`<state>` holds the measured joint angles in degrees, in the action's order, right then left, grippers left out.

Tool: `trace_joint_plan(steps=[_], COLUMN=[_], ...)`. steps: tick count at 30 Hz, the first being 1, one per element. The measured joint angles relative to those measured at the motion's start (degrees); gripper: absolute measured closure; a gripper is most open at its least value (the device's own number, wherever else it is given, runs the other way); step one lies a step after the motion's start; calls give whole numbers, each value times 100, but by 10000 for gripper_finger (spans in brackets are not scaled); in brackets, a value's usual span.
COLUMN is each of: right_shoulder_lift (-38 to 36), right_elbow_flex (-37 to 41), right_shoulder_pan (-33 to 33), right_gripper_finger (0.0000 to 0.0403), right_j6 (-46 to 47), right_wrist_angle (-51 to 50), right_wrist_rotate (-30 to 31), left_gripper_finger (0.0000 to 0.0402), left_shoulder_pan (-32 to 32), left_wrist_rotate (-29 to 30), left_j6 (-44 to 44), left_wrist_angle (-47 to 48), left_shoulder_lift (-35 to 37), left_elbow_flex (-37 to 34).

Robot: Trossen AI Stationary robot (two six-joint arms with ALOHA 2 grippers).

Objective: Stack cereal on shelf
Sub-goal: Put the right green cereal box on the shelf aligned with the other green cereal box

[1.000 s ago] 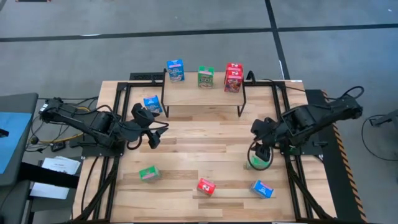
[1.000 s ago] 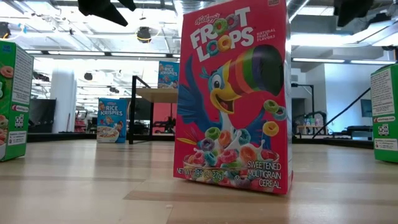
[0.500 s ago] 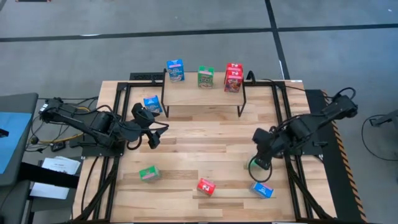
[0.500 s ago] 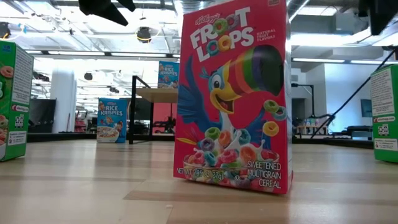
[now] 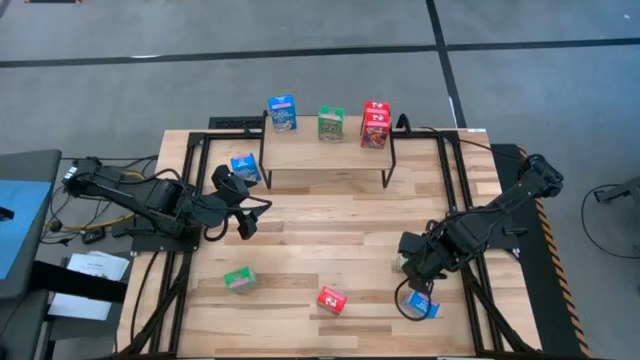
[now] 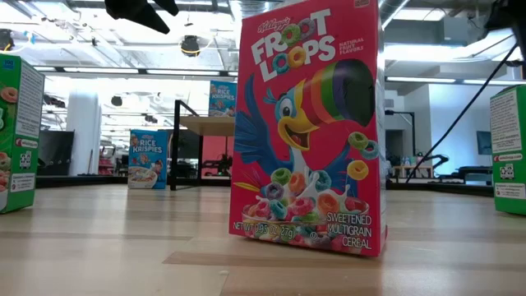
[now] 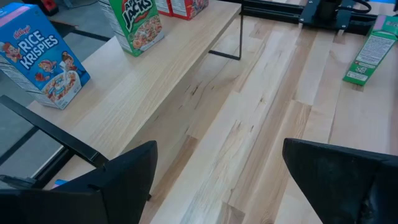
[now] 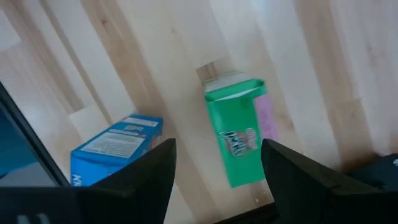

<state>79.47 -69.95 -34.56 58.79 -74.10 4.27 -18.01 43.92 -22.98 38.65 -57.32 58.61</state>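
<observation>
Below the right gripper (image 5: 412, 280), which has swung down from mid-table with fingers part-open and empty, stand a green box (image 8: 239, 144) and blue box (image 8: 115, 149), likely next picks for the shelf (image 5: 325, 150); left gripper (image 5: 243, 222) waits wide open

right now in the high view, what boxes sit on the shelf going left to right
blue box → green box → red boxes, all along the far edge of the shelf.
</observation>
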Motion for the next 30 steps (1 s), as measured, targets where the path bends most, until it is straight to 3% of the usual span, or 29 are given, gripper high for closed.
trace_joint_plan(steps=[11, 17, 30], right_shoulder_lift=[50, 48, 48], right_elbow_flex=[0, 0, 0], right_shoulder_pan=[-391, -525, -504], right_gripper_finger=[143, 143, 143], right_j6=[-63, -172, -686], right_wrist_angle=[251, 213, 159], right_wrist_rotate=[-123, 487, 844], left_gripper_finger=[65, 65, 65], left_shoulder_pan=[-1, -1, -1], left_wrist_rotate=[-2, -2, -4], left_j6=[-22, -31, -35], left_wrist_angle=[0, 0, 0], left_shoulder_lift=[0, 0, 0], left_elbow_flex=[0, 0, 0])
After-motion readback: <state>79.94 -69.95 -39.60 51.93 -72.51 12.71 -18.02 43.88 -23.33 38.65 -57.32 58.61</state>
